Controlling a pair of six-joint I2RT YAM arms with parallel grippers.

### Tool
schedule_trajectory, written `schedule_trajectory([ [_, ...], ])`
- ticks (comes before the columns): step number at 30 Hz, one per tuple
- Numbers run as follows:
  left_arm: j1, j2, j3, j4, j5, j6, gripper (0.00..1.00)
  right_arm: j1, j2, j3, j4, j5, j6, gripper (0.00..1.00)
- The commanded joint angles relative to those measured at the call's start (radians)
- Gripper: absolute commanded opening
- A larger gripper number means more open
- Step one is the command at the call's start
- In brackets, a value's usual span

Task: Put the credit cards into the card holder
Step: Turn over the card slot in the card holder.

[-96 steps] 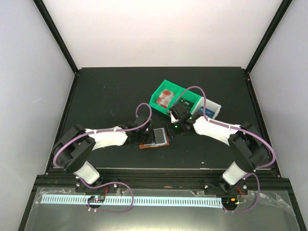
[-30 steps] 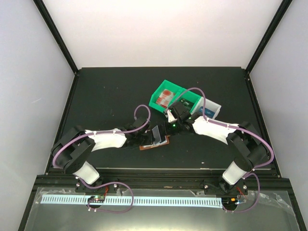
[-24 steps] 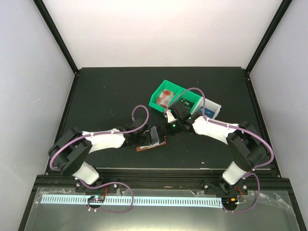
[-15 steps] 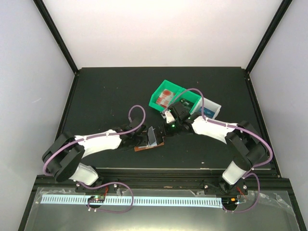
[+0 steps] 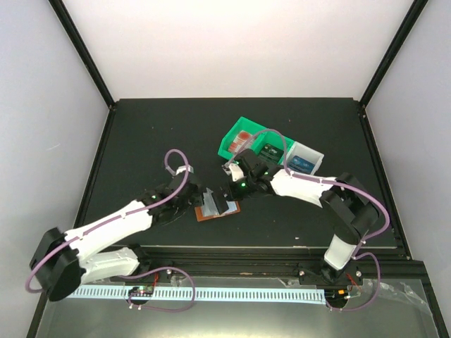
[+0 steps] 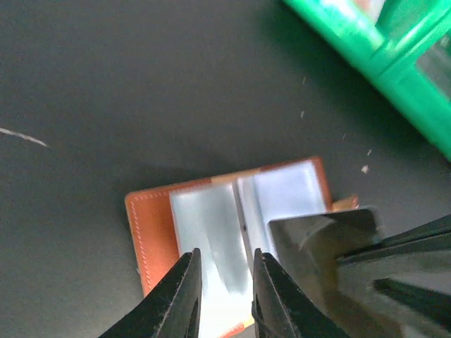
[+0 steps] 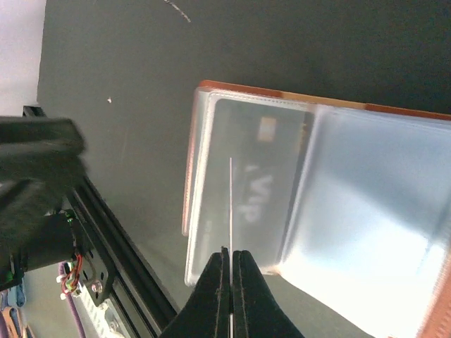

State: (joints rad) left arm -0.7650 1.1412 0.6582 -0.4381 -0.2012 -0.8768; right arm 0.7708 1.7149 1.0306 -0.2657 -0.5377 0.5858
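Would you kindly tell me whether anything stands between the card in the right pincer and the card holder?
Nothing visible does; the card, edge-on in the right pincer, points straight at the open card holder.

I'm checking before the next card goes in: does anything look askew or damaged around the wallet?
Nothing spilled or damaged. The card holder lies open, askew to the table edge. The right gripper holds a card edge-on over a sleeve that looks empty.

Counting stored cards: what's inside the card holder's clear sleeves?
No stored card shows through one clear sleeve of the card holder. The neighbouring sleeve glares white; its contents cannot be seen.
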Motion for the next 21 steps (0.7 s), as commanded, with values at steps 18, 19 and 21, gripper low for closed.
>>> schedule_trajectory([
  [18, 0.097, -0.136, -0.228, 0.324, 0.361, 0.084, 0.38, -0.028, -0.013, 0.015, 0.074, 0.063, 0.024, 0.01],
  [19, 0.097, -0.124, -0.224, 0.325, 0.366, 0.088, 0.38, -0.038, -0.014, 0.003, 0.087, 0.056, 0.026, 0.01],
  [21, 0.099, -0.099, -0.221, 0.326, 0.357, 0.1, 0.38, -0.052, -0.011, -0.018, 0.119, 0.042, 0.031, 0.01],
])
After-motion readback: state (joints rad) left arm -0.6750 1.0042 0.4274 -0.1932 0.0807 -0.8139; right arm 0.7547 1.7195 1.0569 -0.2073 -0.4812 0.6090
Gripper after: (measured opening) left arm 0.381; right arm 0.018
